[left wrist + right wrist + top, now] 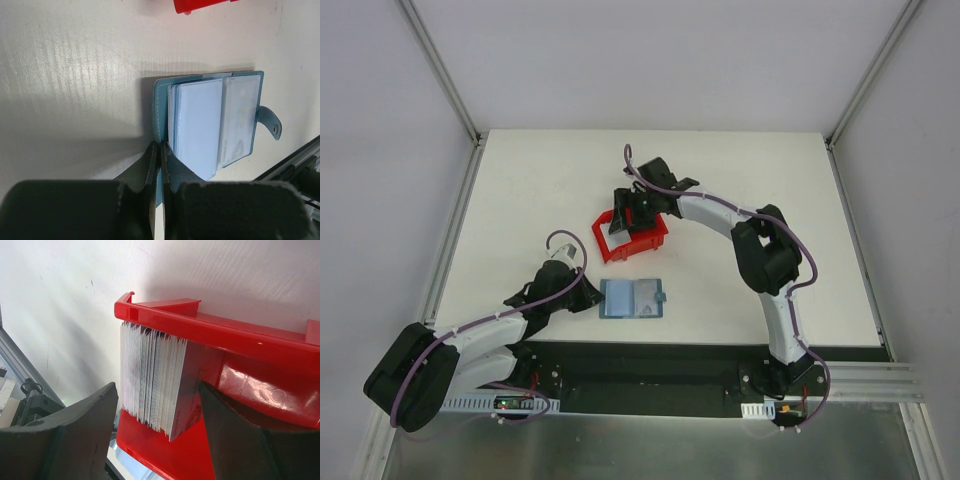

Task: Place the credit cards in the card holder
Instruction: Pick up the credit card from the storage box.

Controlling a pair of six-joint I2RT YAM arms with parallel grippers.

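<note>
Left tool (159,151): fingers pressed together, pinching the near edge of the card holder's teal cover; a strip of the cover shows between the two pads.

Card holder (200,125): lies open and flat on the table (540,200), near the front edge, between the two arm bases and just in front of the red bin (225,332). Pale blue and clear pocket leaves face up. The snap tab (270,122) sticks out from the edge opposite the pinched one.

Right tool (157,386): positioned over the red bin, fingers spread, one on each side of the card stack. A narrow gap shows between each finger and the stack; no contact can be confirmed.

Credit cards (150,380): a thick stack of white cards standing on edge inside the bin, against one end wall and just below the rim. Whether any pocket of the holder contains a card cannot be told.

Red bin: rests on the table, near the holder but apart from it.
</note>
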